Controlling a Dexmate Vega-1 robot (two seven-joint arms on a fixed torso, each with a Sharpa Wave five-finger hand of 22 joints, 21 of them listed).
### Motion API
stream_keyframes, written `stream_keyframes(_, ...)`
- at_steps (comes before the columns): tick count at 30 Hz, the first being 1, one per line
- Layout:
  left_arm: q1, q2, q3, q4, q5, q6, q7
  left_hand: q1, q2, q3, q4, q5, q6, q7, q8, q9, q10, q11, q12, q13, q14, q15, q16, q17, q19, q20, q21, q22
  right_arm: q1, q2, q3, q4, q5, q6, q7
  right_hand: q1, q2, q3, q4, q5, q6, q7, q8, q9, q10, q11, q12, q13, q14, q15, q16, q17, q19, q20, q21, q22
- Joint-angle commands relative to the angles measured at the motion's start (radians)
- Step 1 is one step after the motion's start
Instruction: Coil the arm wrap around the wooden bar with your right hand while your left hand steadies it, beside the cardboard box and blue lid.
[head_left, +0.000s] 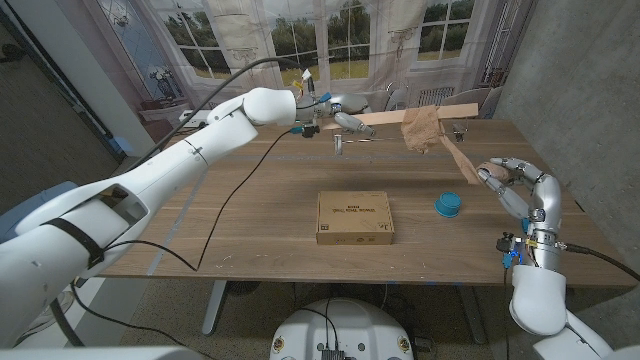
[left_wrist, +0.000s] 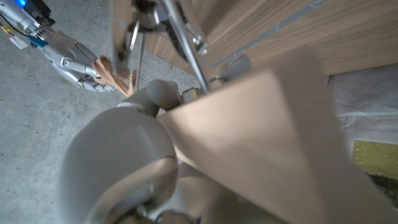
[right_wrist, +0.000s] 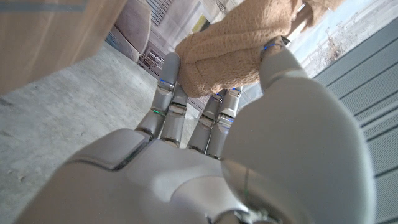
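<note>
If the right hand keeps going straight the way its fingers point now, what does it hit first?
Most likely the arm wrap: in the right wrist view the right hand has the tan fabric right at its fingertips, already pinched. Beyond it looks like the wooden bar, though depth is unclear.

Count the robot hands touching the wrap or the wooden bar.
2. The left hand grips the wooden bar at the table's far edge; the right hand pinches the tan arm wrap at the right edge.
</note>
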Motion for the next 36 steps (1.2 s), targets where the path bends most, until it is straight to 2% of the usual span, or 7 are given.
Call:
stream_keyframes(1,0.007,0.001,-0.005,0.005,0.015,-0.001,0.029,-0.002,0.01,0.006,-0.002,0.003,-0.026,0.024,0.006,0.004,0.003,-0.006,0.004,0.003,-0.002,-0.005,0.004,0.002,0.0,-0.029,0.001,0.007,0.027,0.047,-0.015,0.004,-0.149,0.101,-0.075,0.331,0.34,0.003,0.004,0.0,0.002,-0.004,-0.001,0.005,0.14,0.108,0.0,0.003,0.425,-0.353,0.004,0.002,-0.024,-0.159,0.006,0.003)
stream_keyframes(10,0.017,0.008,-0.006,-0.022,0.037,0.03,0.051,-0.003,0.013,0.005,-0.001,0.001,-0.028,0.021,0.005,0.002,0.002,-0.005,0.004,0.003,0.003,-0.006,0.004,-0.002,0.006,-0.03,-0.001,-0.003,0.067,0.032,-0.019,-0.004,-0.176,0.1,-0.032,0.331,0.338,0.002,0.003,0.0,0.003,-0.004,-0.002,0.005,0.143,0.106,-0.004,0.001,0.426,-0.353,-0.002,-0.004,-0.024,-0.159,0.009,0.003)
stream_keyframes(17,0.009,0.005,0.001,-0.024,0.043,0.044,0.04,-0.003,0.015,0.007,-0.002,0.0,-0.031,0.024,0.006,0.005,0.003,-0.007,0.004,0.003,0.001,-0.007,0.004,-0.002,0.003,-0.03,0.002,0.005,0.086,0.048,-0.019,-0.073,-0.284,-0.004,-0.048,0.329,0.337,0.001,0.005,0.0,0.004,-0.007,-0.002,0.005,0.142,0.103,-0.005,0.003,0.428,-0.353,-0.005,-0.007,-0.025,-0.16,0.01,0.003)
stream_keyframes(23,0.006,0.003,0.006,-0.02,0.045,0.054,0.032,-0.004,0.017,0.008,-0.002,0.0,-0.031,0.023,0.008,0.008,0.002,-0.009,0.004,0.003,-0.001,-0.008,0.01,0.009,0.002,-0.029,0.003,0.008,0.127,0.046,-0.027,-0.078,-0.348,-0.02,-0.084,0.328,0.336,0.001,0.005,-0.001,0.006,-0.01,-0.002,0.005,0.143,0.1,-0.009,0.0,0.431,-0.353,-0.008,-0.008,-0.027,-0.161,0.011,0.002)
stream_keyframes(27,0.001,-0.002,0.012,-0.012,0.043,0.054,0.023,-0.005,0.017,0.009,-0.002,0.0,-0.032,0.022,0.007,0.005,0.003,-0.009,0.005,0.003,-0.002,-0.007,0.005,0.002,0.003,-0.03,0.002,0.009,0.153,0.045,-0.035,-0.092,-0.384,-0.066,-0.087,0.327,0.336,0.0,0.005,-0.001,0.006,-0.012,-0.002,0.005,0.144,0.098,-0.01,0.001,0.43,-0.353,-0.01,-0.01,-0.028,-0.162,0.011,0.002)
stream_keyframes(36,-0.005,-0.009,0.025,-0.009,0.053,0.073,0.012,-0.005,0.017,0.009,-0.003,0.001,-0.03,0.02,0.006,0.002,0.002,-0.007,0.004,0.003,0.001,-0.01,0.012,0.01,0.003,-0.031,0.001,0.008,0.25,-0.006,-0.054,-0.054,-0.377,-0.044,-0.072,0.325,0.335,-0.001,0.006,0.0,0.008,-0.013,-0.002,0.005,0.145,0.097,-0.012,0.001,0.434,-0.353,-0.011,-0.009,-0.029,-0.162,0.013,0.003)
